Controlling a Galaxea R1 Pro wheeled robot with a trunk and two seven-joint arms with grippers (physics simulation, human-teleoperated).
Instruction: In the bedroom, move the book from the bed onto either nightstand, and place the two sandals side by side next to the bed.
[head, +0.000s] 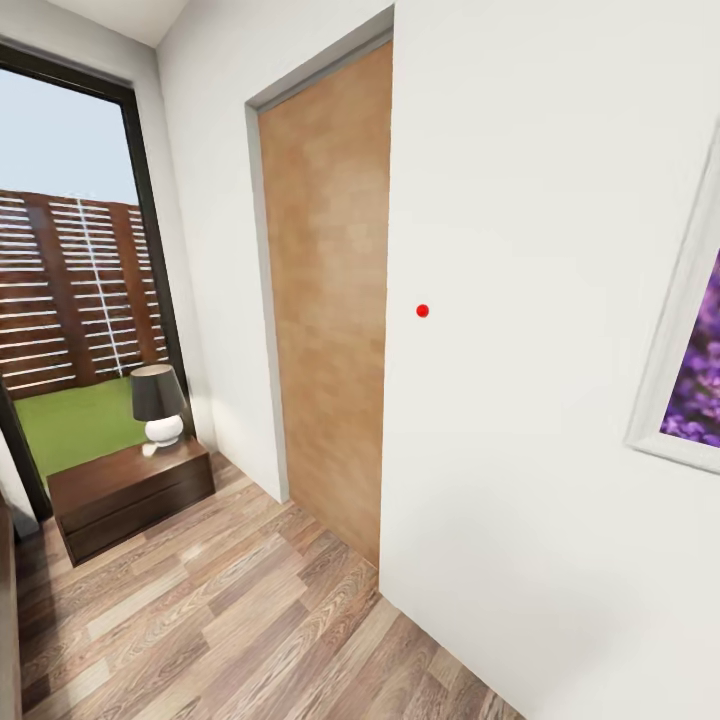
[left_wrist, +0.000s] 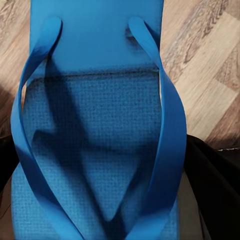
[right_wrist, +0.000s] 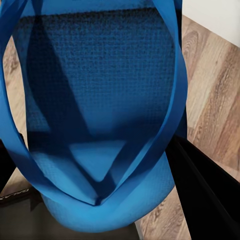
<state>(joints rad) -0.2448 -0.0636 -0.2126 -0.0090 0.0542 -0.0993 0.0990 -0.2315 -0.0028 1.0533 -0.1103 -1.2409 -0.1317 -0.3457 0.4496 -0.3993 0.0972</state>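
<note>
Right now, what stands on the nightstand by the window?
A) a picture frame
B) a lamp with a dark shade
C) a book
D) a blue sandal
B: in the head view a lamp with a dark shade and white base stands on the nightstand.

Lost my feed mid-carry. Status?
Left wrist: blue sandal close up over wood floor. Right wrist: other sandal, likewise. Grip unconfirmed. Ahead: nightstand with lamp, wooden door.
</note>
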